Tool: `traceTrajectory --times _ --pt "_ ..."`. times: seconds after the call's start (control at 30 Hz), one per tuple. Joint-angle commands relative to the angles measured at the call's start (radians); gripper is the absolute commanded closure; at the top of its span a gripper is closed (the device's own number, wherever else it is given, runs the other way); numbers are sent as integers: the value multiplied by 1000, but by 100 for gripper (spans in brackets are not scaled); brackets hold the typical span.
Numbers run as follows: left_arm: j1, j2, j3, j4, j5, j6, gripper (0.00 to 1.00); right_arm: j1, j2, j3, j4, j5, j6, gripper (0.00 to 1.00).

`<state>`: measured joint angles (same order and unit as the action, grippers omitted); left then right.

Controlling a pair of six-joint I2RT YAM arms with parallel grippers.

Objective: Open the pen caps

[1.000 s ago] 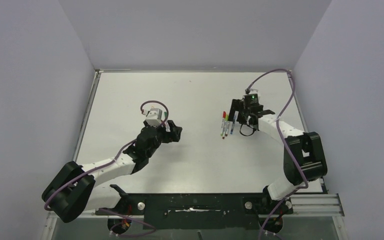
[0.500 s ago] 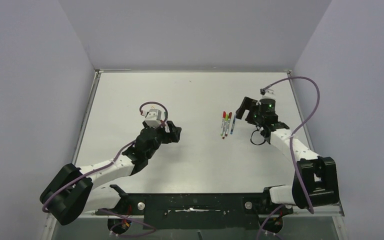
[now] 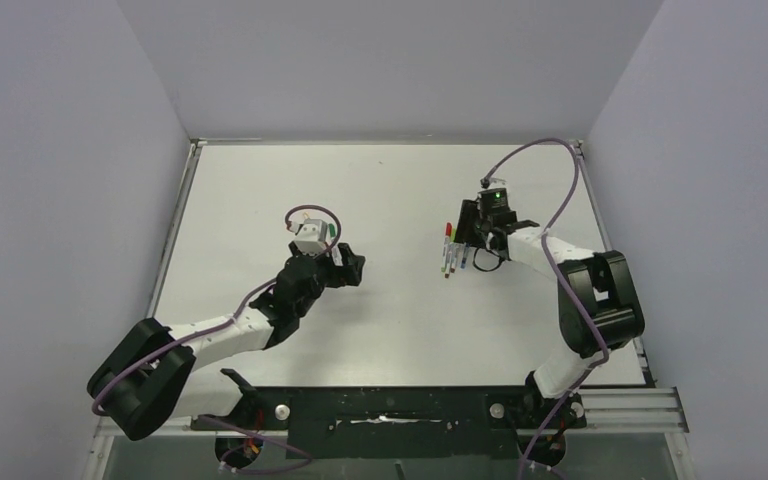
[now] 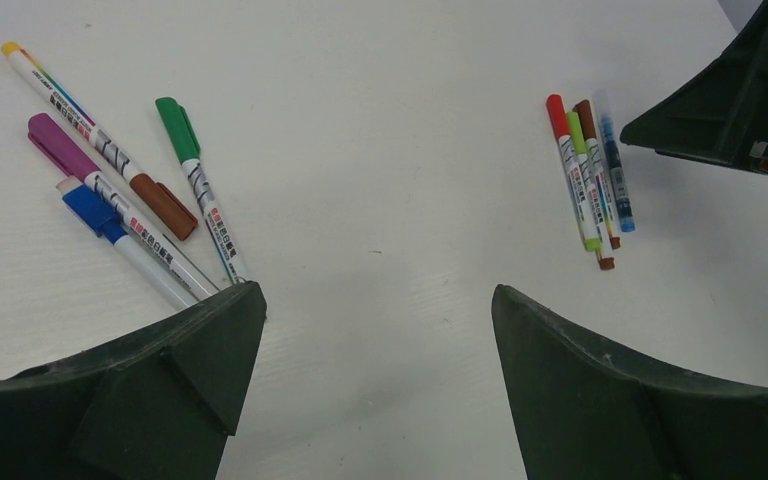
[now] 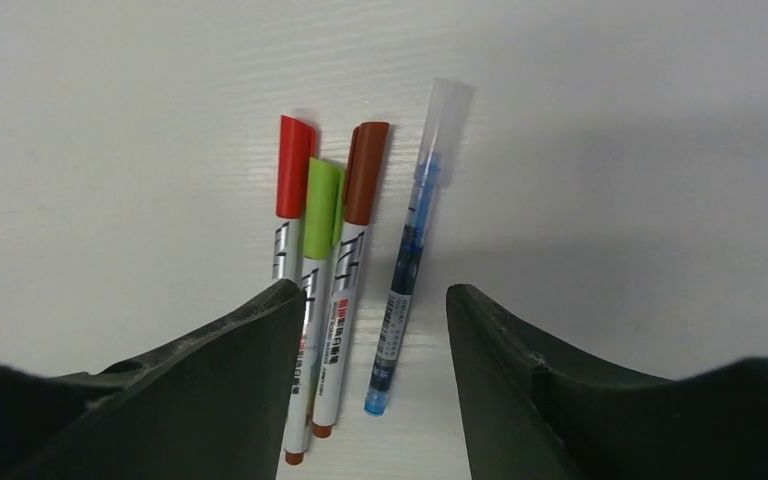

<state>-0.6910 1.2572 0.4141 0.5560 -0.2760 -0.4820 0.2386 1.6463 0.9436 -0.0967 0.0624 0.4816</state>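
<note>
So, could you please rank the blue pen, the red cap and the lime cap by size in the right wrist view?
1. blue pen, clearly longest.
2. red cap and lime cap: alike.

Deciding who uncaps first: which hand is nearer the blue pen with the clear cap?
Right. The right hand is directly above the blue pen, a finger on each side; the left hand is far off to its left.

Bright even light, soft shadows, sharp focus
</note>
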Motion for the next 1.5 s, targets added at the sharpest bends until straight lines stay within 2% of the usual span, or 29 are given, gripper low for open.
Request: traceTrajectory --times 0.0,0.13,1.1,1.47 --pt "-1 20 14 98 13 23 15 18 19 66 -70 135 -13 46" --pt "-1 24 20 94 29 18 15 31 29 81 -96 192 -14 52" --pt "-4 2 19 88 53 10 15 67 150 159 -152 242 -29 55" --pt "-3 -8 18 87 58 10 15 68 194 182 -203 250 -35 62"
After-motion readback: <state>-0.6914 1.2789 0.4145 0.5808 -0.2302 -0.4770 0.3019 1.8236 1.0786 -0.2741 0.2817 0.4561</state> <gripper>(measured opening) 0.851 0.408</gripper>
